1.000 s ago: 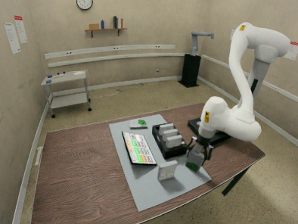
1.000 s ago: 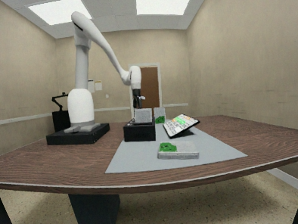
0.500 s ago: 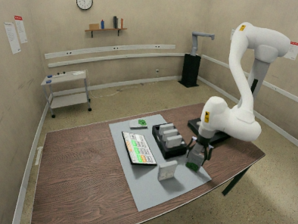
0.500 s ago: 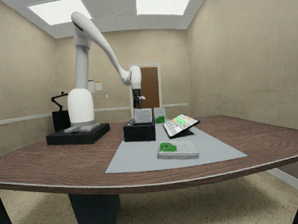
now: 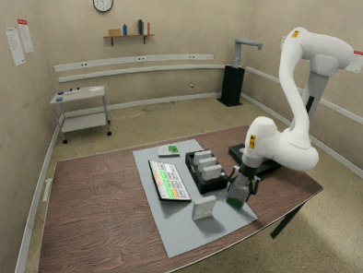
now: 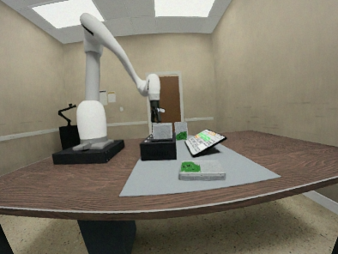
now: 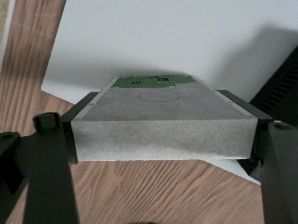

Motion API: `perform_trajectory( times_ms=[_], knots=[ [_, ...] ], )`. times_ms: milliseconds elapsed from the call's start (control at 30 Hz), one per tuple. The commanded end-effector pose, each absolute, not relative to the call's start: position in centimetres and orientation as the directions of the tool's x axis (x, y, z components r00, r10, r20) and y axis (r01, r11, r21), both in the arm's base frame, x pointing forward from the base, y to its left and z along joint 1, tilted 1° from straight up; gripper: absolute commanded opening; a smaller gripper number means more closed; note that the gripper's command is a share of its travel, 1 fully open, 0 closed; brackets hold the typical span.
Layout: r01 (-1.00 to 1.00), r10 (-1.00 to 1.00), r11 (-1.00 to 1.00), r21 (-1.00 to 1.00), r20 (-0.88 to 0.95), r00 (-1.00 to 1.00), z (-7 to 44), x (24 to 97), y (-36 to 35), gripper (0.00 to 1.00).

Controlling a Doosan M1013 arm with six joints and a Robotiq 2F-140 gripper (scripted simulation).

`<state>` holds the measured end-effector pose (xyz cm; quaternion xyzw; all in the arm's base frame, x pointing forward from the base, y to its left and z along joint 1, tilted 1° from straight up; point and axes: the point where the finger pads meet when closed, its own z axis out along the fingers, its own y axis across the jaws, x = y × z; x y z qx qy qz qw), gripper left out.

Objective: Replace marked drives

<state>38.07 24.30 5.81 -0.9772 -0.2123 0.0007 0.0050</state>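
My gripper (image 5: pixel 240 190) (image 7: pixel 158 105) is shut on a grey drive (image 5: pixel 237 197) (image 7: pixel 160 107), clamped by its two long sides. The drive hangs tilted, green board end down, low over the right edge of the grey mat (image 5: pixel 184 231) (image 6: pixel 150 180) (image 7: pixel 150 40), just right of the dock. I cannot tell whether it touches the mat. The black dock (image 5: pixel 203 186) (image 6: pixel 159 152) holds three drives upright. A second drive (image 5: pixel 204 207) (image 6: pixel 181 130) stands on edge on the mat in front of the dock. A third drive (image 5: pixel 168 149) (image 6: pixel 202 169) lies flat at the mat's far end. The screen (image 5: pixel 169 180) (image 6: pixel 203 142) leans left of the dock.
The arm's black base plate (image 5: pixel 237 151) (image 6: pixel 86 154) sits on the wooden table just right of the dock. The table's right edge is close to the gripper. A metal cart (image 5: pixel 83 111) and a black stand (image 5: pixel 231 85) are on the floor by the far wall.
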Motion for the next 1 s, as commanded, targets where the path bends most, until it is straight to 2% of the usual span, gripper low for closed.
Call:
perform_trajectory(
  times_ms=[0,967],
  knots=[
    [0.415,0.415,-0.910,-0.011,0.002,0.910,6.3,38.1,24.3,0.10],
    [0.415,0.415,-0.910,-0.011,0.002,0.910,13.1,38.1,24.3,0.10]
  ],
)
